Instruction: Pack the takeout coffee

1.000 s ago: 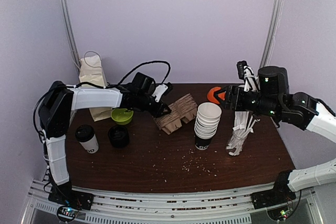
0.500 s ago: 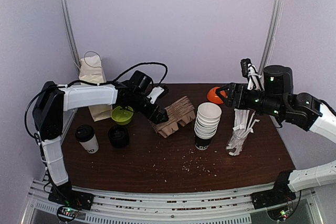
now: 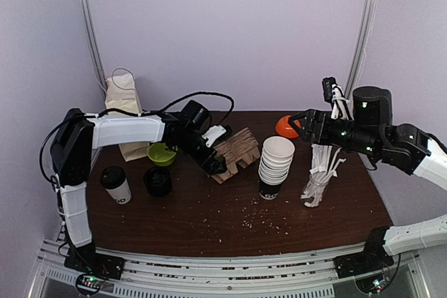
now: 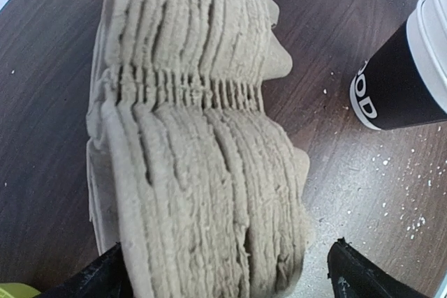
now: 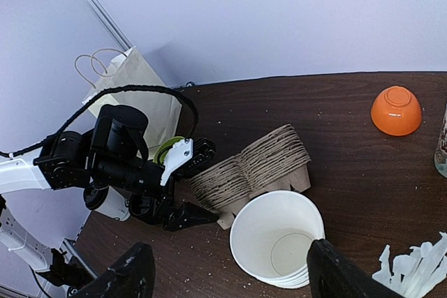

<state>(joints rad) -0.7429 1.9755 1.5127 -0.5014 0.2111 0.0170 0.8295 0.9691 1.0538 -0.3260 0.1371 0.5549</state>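
The takeout coffee [image 3: 116, 185], a white cup with a black lid, stands at the table's left front; in the right wrist view only a sliver of it [image 5: 110, 204] shows behind the left arm. My left gripper [image 3: 217, 150] is well to its right, open, with its jaws straddling the near end of a stack of brown pulp cup carriers [image 3: 237, 150]. In the left wrist view the carriers [image 4: 202, 123] fill the gap of the left gripper [image 4: 230, 280]. My right gripper [image 3: 302, 128] hangs open and empty above the table's right side; from its wrist the right gripper [image 5: 230, 277] looks down on the table.
A stack of lidless white cups [image 3: 275, 164] stands mid-table, with a glass of white stirrers [image 3: 319, 176] to its right. A black stack of lids [image 3: 158, 181] sits beside the coffee. A green bowl [image 3: 162, 153], a paper bag [image 3: 124, 113] and an orange bowl [image 3: 285, 125] lie further back.
My left gripper has gone from nearly shut to wide open and now straddles the carrier stack's end, which shifted slightly. The right arm has barely moved.
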